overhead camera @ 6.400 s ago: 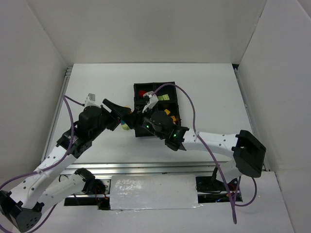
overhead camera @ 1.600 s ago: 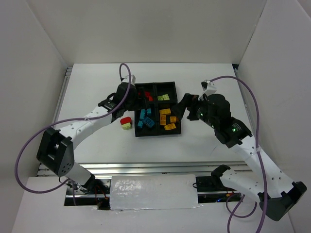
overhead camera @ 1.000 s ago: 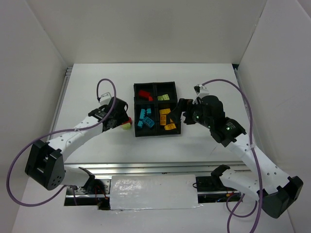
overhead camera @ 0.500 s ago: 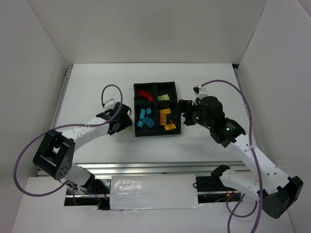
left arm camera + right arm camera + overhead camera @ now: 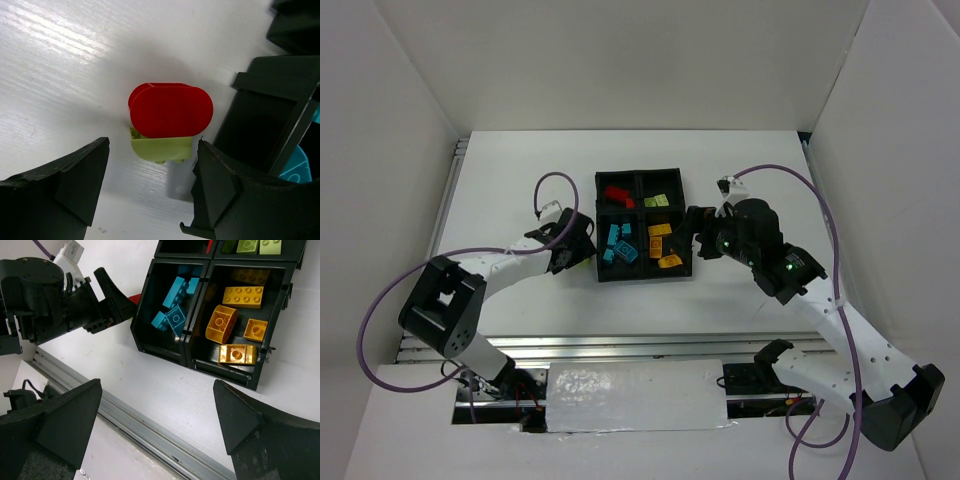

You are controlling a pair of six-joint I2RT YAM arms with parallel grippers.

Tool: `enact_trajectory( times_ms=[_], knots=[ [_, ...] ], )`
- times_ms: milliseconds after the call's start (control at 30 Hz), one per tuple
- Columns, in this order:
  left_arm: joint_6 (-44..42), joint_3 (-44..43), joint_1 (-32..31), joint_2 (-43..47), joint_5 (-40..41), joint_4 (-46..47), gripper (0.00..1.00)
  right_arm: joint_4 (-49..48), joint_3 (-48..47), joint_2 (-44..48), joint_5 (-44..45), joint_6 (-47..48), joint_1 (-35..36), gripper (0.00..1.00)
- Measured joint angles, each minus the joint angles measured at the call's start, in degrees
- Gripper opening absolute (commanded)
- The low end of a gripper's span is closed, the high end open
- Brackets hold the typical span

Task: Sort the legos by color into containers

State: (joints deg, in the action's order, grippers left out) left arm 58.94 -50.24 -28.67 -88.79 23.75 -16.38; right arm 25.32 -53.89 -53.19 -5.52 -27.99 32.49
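Red rounded plastic brick (image 5: 170,110), stacked on a pale lime green plastic brick (image 5: 161,148): the pair stands on the white table (image 5: 60,75), just beside the left outer wall of the black four-compartment plastic tray (image 5: 638,176).

Concealment: in the top view the pair is covered by the left gripper (image 5: 152,170). The right wrist view shows only a red sliver of it. The lime brick is mostly under the red one, with one edge showing. The pair does not touch the tray wall. The far compartments are cut off in the right wrist view.

Appearance: the red brick's upper face is a smooth oval with no studs showing. The lime edge is straight, with small lugs beneath.

Orientation: the red brick's long axis runs from one left-gripper finger towards the other.

Left gripper: fingers spread wide either side of the pair, touching neither brick.

Right gripper (image 5: 157,405): fingers wide apart, nothing between them, above the table at the tray's near right side.

Tray contents:
- far left: red brick (image 5: 616,193)
- far right: lime bricks (image 5: 658,200)
- near left: cyan bricks (image 5: 175,300)
- near right: orange-yellow bricks (image 5: 240,315)
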Motion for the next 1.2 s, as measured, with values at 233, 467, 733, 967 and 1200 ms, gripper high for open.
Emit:
enact_trajectory(
  times_ms=[233,467,733,967,1200],
  knots=[
    [0.0,0.4,0.2,-0.3,0.0,2.4,0.79,0.0,0.0,0.0,-1.0,0.0,0.2,1.00],
    [0.2,0.1,0.3,-2.2,0.4,3.3,0.68,0.0,0.1,0.0,-1.2,0.0,0.3,1.00],
    [0.9,0.3,0.3,-2.6,1.3,4.5,0.77,-0.2,0.8,-0.2,-1.5,0.0,0.4,1.00],
    [0.7,1.9,0.6,-1.9,1.9,5.9,0.76,-0.8,1.0,-0.8,-2.9,-0.1,0.4,1.00],
    [-0.5,1.9,0.7,-1.9,2.6,6.5,0.68,-1.3,1.0,-0.8,-3.1,-0.1,0.4,1.00]
  ],
)
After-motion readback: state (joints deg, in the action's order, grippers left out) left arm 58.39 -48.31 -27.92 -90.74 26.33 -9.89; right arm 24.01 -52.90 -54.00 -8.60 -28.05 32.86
